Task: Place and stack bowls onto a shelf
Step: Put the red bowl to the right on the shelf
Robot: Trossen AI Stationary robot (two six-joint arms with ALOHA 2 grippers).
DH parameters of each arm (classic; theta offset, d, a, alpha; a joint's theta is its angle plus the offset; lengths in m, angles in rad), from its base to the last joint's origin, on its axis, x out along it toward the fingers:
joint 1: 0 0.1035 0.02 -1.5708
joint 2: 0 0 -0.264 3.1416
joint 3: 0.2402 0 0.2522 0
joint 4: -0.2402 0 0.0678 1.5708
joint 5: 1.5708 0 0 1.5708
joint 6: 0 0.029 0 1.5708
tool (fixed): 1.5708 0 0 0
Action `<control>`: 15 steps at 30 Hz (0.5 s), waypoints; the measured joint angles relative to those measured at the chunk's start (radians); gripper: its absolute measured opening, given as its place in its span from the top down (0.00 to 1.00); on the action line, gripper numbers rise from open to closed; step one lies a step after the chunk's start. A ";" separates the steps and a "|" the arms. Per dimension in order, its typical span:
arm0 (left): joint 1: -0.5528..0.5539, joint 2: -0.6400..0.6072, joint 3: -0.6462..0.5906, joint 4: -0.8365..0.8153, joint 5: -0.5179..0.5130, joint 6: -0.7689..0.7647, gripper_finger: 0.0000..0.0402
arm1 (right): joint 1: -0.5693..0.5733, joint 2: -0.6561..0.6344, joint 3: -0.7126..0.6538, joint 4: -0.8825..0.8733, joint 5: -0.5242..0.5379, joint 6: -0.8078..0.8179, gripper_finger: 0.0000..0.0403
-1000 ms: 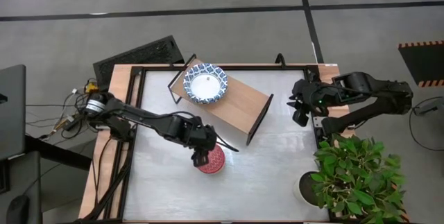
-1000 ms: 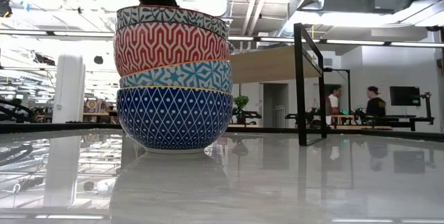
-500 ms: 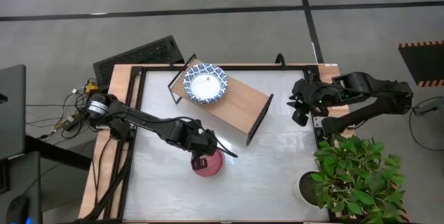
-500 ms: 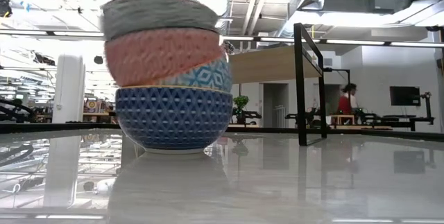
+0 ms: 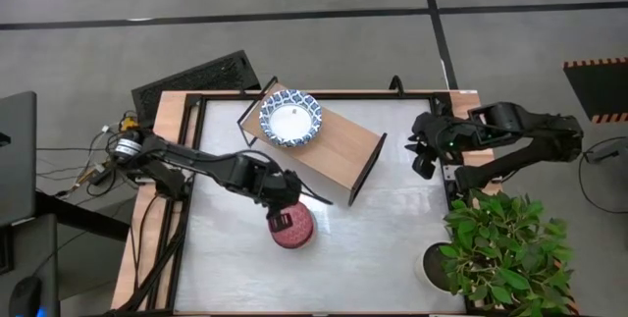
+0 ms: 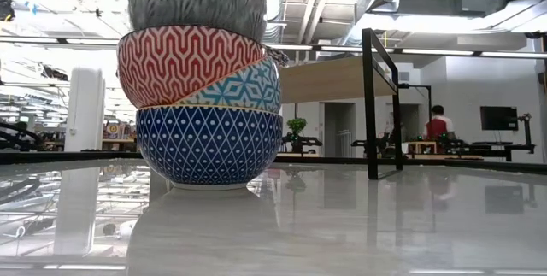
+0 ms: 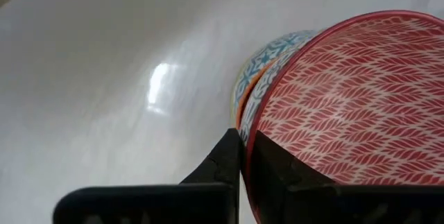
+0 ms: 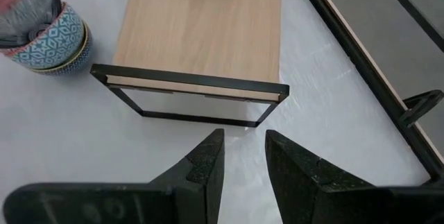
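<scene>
Left gripper [image 5: 283, 221]: over the bowl stack at about 6 o'clock on the table, fingers [image 7: 229, 156] closed on the rim of the top bowl, one finger outside the wall and one inside

Bowl stack [image 6: 205, 88]: four nested bowls on the white table [image 5: 392, 248], just off the shelf's 7 o'clock side; the bottom blue bowl [image 6: 209, 143] sits flat, the teal one above it leans, and the red zigzag and grey ones on top are tilted

Top bowl [image 7: 354, 113]: red leaf pattern inside, thin rim clamped in the left gripper

Handling: glazed ceramic by the look of it, so stiff, fairly heavy, slick and breakable; a rim pinch is the only hold on offer, and it leaves the bowl free to swing and to drag its neighbours askew. I judge the nested bowls may stick, so a straight, slow lift suits best

Shelf [image 5: 339, 150]: light wood on black legs, lying from 11 o'clock toward the table's centre

Bowl on shelf [image 5: 290, 119]: wide, white with a blue rim, on the shelf's 11 o'clock end; the rest of the board is bare

Right gripper [image 5: 424, 148]: waits at 3 o'clock near the table edge, fingers apart and holding nothing, facing the shelf's near end

Plant [image 5: 500, 248]: potted, at 4 o'clock, clear of the work
</scene>
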 joint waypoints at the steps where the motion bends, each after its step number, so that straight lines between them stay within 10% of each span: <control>1: 0.009 -0.013 0.000 0.001 0.008 -0.015 1.00 | 0.000 0.001 0.000 0.000 0.000 0.000 0.67; 15: 0.233 -0.203 0.000 0.209 0.033 -0.308 1.00 | 0.000 0.019 0.000 0.004 0.001 0.000 0.67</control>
